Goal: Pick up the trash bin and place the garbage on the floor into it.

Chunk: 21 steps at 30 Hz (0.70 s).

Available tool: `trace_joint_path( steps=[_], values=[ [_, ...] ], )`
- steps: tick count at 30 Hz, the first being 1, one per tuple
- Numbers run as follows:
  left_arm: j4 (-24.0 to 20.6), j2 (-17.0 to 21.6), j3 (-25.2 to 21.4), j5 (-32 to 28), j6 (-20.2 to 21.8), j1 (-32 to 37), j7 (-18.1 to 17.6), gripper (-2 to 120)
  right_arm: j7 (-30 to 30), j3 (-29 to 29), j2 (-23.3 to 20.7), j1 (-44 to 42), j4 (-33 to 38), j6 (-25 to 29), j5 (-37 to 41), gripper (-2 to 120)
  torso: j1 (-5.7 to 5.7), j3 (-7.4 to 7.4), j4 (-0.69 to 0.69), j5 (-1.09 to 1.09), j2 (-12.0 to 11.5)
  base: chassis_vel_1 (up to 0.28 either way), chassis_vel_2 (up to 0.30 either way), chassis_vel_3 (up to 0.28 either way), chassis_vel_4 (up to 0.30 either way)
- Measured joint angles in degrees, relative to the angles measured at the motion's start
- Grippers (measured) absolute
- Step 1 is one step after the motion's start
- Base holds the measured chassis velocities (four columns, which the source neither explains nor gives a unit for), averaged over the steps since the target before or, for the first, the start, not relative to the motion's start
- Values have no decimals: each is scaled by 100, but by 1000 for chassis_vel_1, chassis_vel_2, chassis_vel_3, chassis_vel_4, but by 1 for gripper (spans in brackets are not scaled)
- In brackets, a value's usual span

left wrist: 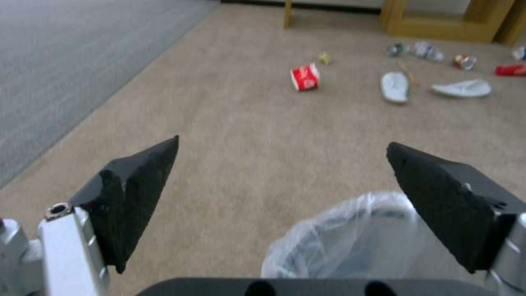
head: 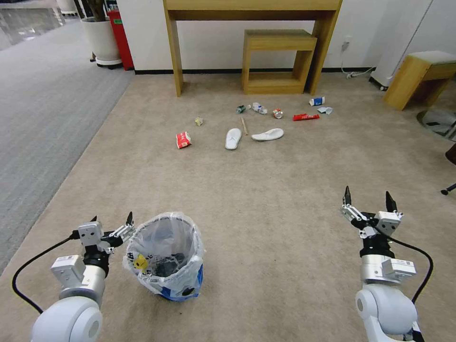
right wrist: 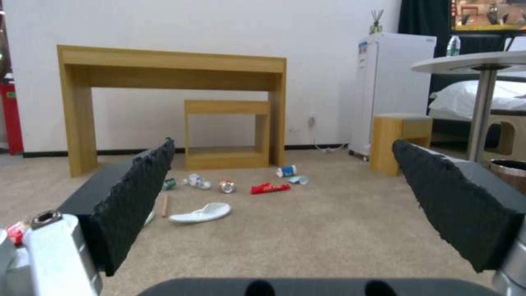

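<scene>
Plastic-lined trash bin [head: 165, 256] stood just beside the left gripper [head: 112, 223], fingers wide open and empty; it should probably straddle the rim squarely before closing

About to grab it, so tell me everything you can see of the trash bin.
The trash bin is small and round, standing upright on the beige carpet close before the robot. A crinkly clear plastic bag lines it and spills over the rim; blue shows low on its side. Dark scraps and something yellow lie inside. The open left gripper hovers beside its rim.
</scene>
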Motion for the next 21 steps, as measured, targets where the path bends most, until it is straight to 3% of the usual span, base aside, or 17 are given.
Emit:
trace_joint_path(
  steps=[5,21],
  values=[
    [165,170,179,-155,87,-16,-188,100,-1,46,53,-11,43,-9,-10,99,0,0,0,-1,0,0,0,0,0],
    [647,60,685,-301,219,-101,-425,100,-2,89,112,-34,115,-43,-17,98,0,0,0,0,0,0,0,0,0]
  ],
)
